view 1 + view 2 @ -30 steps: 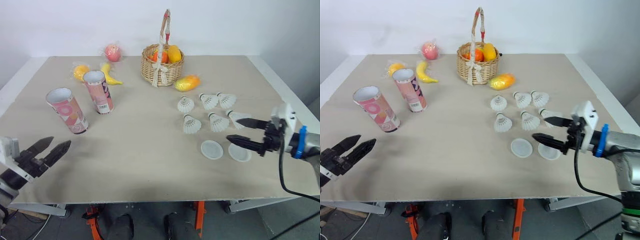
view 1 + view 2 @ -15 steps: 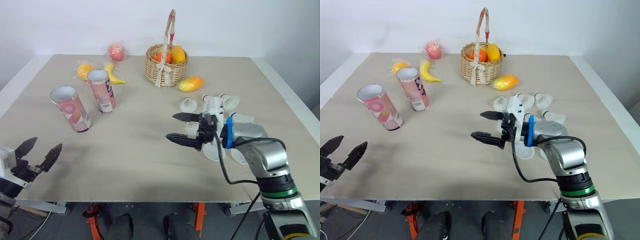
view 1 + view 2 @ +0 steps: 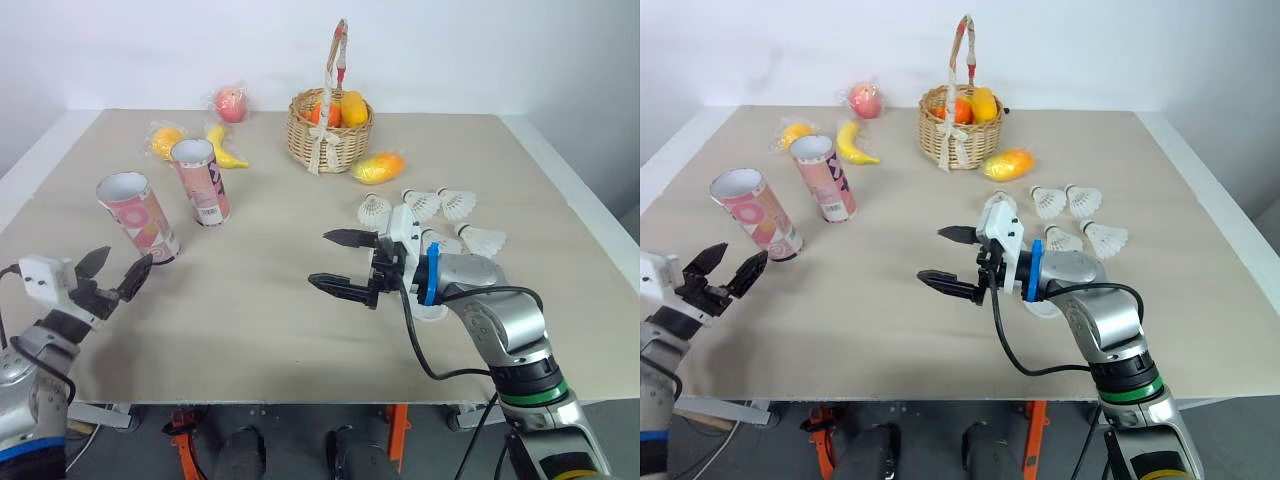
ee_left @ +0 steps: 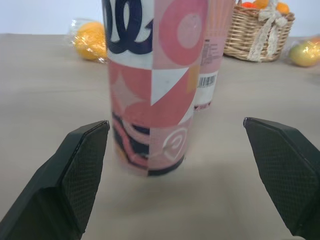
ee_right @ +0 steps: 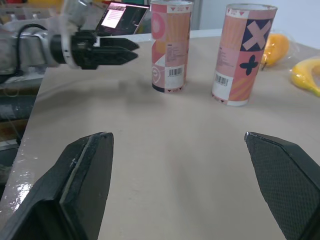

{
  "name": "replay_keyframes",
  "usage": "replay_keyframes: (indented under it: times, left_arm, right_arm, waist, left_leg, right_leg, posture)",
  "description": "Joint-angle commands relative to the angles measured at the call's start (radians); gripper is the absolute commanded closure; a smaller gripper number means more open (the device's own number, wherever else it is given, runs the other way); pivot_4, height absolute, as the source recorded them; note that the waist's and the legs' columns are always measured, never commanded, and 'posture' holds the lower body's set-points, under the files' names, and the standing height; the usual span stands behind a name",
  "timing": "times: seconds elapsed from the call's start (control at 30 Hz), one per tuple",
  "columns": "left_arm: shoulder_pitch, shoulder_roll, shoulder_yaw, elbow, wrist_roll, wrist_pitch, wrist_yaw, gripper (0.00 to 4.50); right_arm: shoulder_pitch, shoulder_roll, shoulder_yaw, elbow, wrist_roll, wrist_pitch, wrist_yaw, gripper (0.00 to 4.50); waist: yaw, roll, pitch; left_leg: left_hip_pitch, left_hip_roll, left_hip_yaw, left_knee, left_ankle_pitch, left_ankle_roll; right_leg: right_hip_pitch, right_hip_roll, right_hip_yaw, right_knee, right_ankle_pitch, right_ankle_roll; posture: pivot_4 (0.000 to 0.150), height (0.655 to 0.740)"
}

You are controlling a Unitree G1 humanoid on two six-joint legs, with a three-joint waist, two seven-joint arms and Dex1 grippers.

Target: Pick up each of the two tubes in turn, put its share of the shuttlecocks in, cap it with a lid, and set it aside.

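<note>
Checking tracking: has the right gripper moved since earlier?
Yes. The right gripper swung to the robot's left, past the shuttlecocks, now in line with the basket.

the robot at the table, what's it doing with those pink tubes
It is at the start of packing shuttlecocks into tubes. The left gripper is open and aimed at the nearer tube, close but not touching it. The right gripper hangs open over the middle of the table, holding nothing. Both tubes stand upright and uncapped, the second tube just behind the first, and the shuttlecocks lie loose beside the right arm.
</note>
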Motion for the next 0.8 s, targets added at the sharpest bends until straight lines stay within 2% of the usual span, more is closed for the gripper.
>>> replay_keyframes:
  times: [0.03, 0.53, 0.8]
  left_arm:
    - [-0.067, 0.03, -0.026, 0.085, 0.042, -0.053, -0.02, 0.0]
    - [-0.377, 0.072, -0.137, 0.52, 0.188, -0.225, -0.071, 0.0]
    - [-0.422, 0.067, -0.142, 0.581, 0.194, -0.263, -0.087, 0.0]
  right_arm:
    - [0.009, -0.01, -0.03, -0.086, 0.029, 0.013, -0.018, 0.03]
    - [0.078, -0.035, -0.08, -0.186, 0.053, 0.066, -0.097, 0.03]
    - [0.102, -0.048, -0.09, -0.209, 0.059, 0.078, -0.116, 0.03]
  waist:
    - [0.001, 0.0, 0.0]
    - [0.006, -0.001, -0.001]
    - [0.007, -0.001, -0.001]
  left_leg:
    - [0.0, 0.0, 0.0, 0.0, 0.0, 0.0]
    - [-0.001, 0.0, -0.001, 0.0, 0.0, 0.0]
    - [-0.001, 0.0, -0.001, 0.0, 0.0, 0.0]
  right_leg:
    - [0.0, 0.0, 0.0, 0.0, 0.0, 0.0]
    - [0.0, 0.001, 0.0, 0.0, 0.0, 0.0]
    - [0.0, 0.001, 0.0, 0.0, 0.0, 0.0]
  posture:
    - [0.15, 0.74]
    - [0.15, 0.74]
    - [0.15, 0.74]
